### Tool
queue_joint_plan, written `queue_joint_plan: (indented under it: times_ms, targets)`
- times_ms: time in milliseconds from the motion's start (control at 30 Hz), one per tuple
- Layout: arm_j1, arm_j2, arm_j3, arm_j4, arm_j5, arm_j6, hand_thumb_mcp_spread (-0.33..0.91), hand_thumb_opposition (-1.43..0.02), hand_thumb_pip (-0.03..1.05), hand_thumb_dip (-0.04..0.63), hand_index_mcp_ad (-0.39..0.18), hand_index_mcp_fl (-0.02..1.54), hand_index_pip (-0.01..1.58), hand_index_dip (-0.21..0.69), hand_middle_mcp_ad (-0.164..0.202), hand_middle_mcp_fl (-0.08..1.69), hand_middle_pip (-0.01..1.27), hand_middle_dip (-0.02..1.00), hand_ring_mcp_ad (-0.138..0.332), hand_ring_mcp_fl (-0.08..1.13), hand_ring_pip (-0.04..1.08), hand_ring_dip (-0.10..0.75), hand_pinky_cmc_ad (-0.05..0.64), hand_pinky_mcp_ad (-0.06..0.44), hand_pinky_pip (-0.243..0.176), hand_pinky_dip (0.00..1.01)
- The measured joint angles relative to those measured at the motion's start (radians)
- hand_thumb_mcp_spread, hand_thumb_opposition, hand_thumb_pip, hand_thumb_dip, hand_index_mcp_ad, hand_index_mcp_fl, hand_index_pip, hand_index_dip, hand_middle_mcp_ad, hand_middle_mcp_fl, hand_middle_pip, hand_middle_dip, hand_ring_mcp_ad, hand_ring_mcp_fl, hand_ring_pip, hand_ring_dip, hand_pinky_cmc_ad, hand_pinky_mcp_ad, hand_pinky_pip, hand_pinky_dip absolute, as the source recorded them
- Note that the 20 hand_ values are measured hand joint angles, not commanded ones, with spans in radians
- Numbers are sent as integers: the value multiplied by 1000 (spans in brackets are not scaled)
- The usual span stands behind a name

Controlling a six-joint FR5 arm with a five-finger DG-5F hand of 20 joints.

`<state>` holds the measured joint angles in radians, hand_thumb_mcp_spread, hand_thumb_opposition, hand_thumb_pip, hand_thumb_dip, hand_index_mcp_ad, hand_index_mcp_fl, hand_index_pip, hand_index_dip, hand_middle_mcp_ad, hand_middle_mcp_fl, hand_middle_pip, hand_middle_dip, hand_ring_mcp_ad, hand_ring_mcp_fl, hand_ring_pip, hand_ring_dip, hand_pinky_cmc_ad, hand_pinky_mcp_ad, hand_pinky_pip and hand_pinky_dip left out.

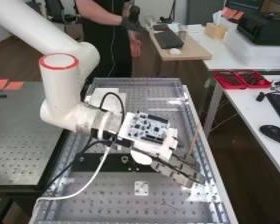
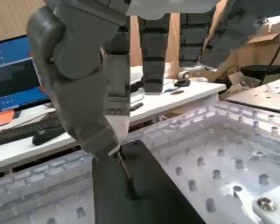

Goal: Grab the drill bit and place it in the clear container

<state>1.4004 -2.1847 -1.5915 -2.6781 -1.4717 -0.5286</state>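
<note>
Fingers [image 1: 180, 173] bent in, apparently pinching the drill bit [image 2: 127, 172], over black plate [image 2: 154, 180], inside its edges, perforated bench [image 1: 104, 192] alongside

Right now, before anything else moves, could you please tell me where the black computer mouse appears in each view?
High view: the black mouse is near the right edge, on the white desk.
Wrist view: the black mouse sits on the white desk.
Shared landmark: the black keyboard beside it.
</note>
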Motion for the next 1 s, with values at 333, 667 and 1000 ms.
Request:
queue_joint_plan:
  times_ms: [333,667,1000]
  targets:
    - [1,75,2,-10,-7,-41,689,-883,456,300,-77,559,1344,246,89,347,131,223,171,80,101,21,309,152,-59,190]
    - [44,224,-36,-22,-48,-106,696,-880,450,300,-75,562,1330,250,93,361,136,236,173,80,101,21,309,152,-59,192]
    - [135,314,-91,25,-152,-116,696,-883,450,300,-79,585,1293,267,89,370,134,237,169,96,99,21,309,152,-59,192]
